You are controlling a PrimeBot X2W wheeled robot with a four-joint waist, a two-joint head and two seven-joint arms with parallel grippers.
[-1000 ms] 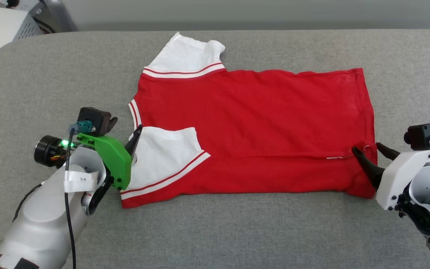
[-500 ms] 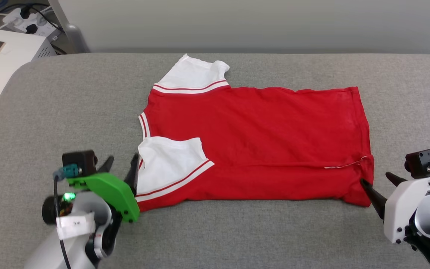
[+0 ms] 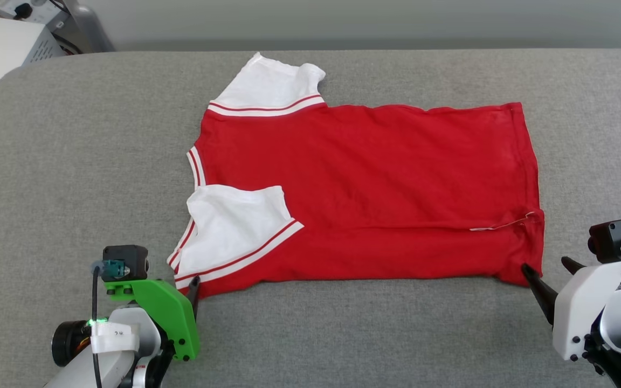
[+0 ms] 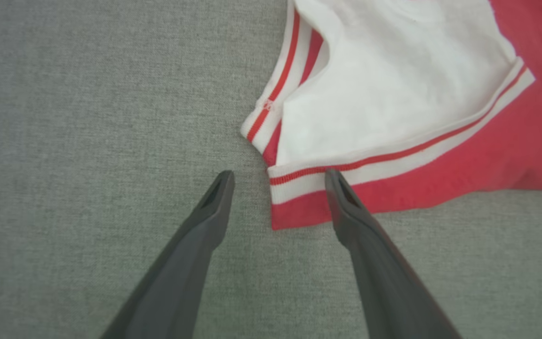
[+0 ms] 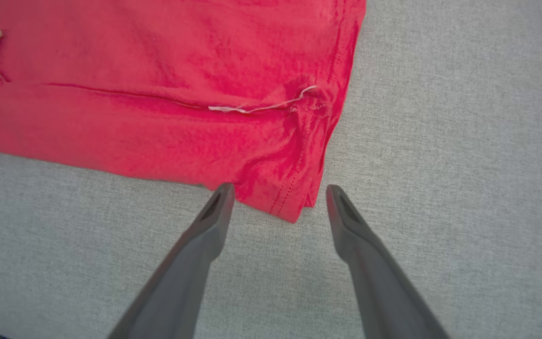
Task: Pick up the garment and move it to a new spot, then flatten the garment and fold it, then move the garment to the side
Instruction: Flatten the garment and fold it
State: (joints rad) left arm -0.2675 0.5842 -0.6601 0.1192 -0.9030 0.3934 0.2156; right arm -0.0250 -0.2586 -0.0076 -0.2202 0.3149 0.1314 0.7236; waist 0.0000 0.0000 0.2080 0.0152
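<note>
My left claw (image 4: 279, 173) stands wide and empty at the near left corner of the jersey T-shirt (image 3: 364, 183). One finger is over the striped trim (image 4: 393, 157) of the folded-in white sleeve (image 3: 235, 226), the other over bare grey tabletop (image 3: 73, 161). The shirt lies flat mid-tabletop, its near strip folded over and no print showing. It looks light, soft and limp, so I judge it will sag and slide unless I pinch through all layers at the corners. My right claw (image 5: 279, 186), equally wide and empty, straddles the bunched near hem corner (image 5: 290, 207). Open tabletop lies all round, though the far edge runs close behind the other sleeve (image 3: 270, 81).
</note>
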